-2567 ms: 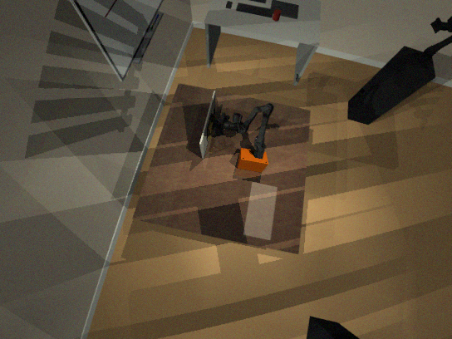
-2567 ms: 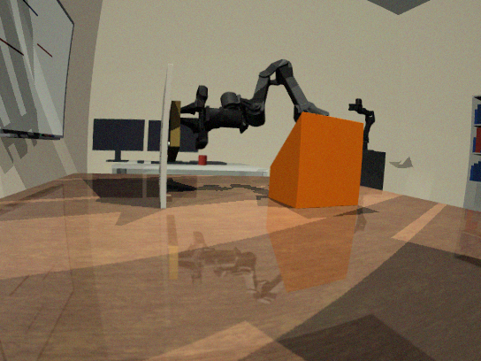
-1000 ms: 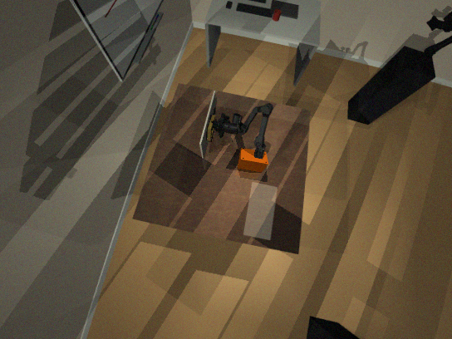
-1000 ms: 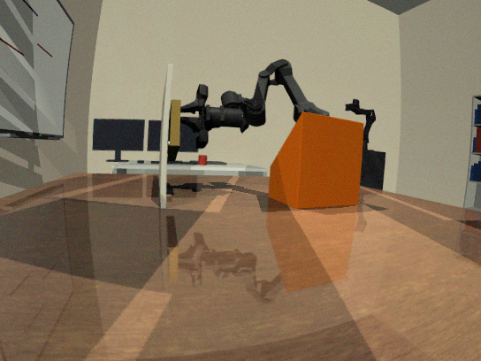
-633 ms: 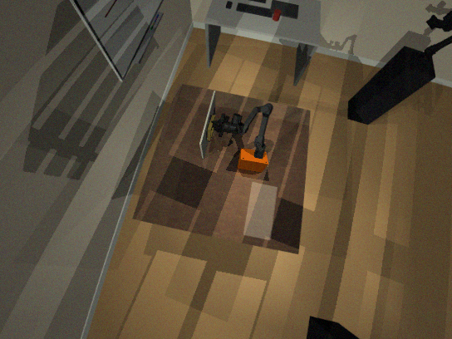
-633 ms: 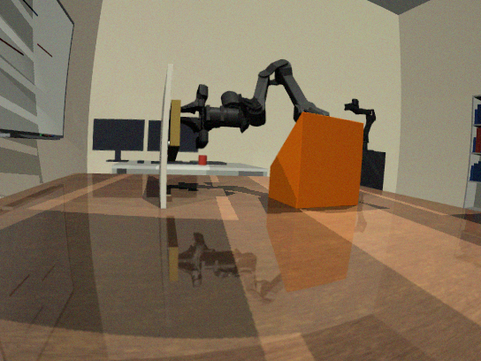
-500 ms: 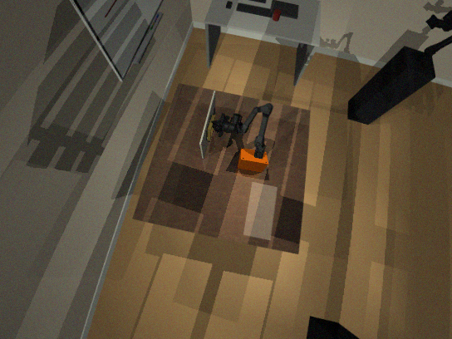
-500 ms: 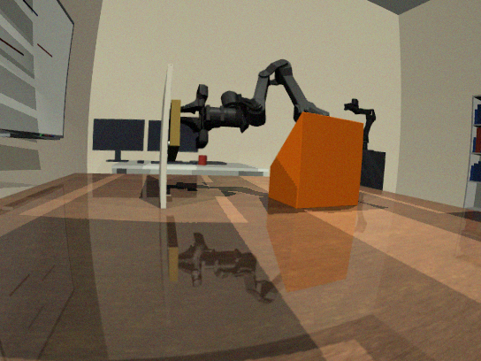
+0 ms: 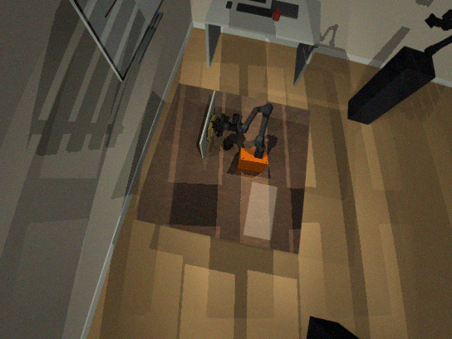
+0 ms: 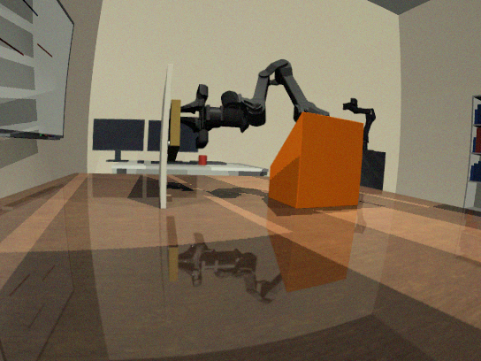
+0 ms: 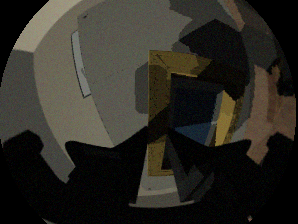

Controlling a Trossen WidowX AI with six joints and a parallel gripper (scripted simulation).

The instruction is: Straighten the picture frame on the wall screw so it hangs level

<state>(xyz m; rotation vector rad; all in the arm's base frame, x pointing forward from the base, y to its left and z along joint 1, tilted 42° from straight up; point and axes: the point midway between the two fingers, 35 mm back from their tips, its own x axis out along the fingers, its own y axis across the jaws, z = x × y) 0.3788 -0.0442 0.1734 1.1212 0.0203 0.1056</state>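
Observation:
The picture frame (image 9: 211, 129) (image 10: 175, 128) (image 11: 160, 95) has a gold border around a dark blue picture and hangs against the pale upright panel (image 9: 202, 147) (image 10: 164, 181) (image 11: 115, 50). In the wrist view its left bar looks about upright; its right part is partly in shadow. The exterior camera sees it nearly edge-on, so its tilt cannot be read there. My gripper (image 9: 215, 125) (image 10: 181, 116) (image 11: 156, 129) is shut on the frame's left bar, as the wrist view shows. The screw and the notched strip are hidden behind the frame.
The arm stands on an orange block (image 9: 253, 161) (image 10: 329, 164) in front of the panel. A desk (image 9: 249, 22) (image 10: 239, 169) with monitors and a red cup (image 9: 277, 15) (image 10: 202, 159) stands farther back. Another arm stands on a dark pedestal (image 9: 386, 89) (image 10: 373, 170).

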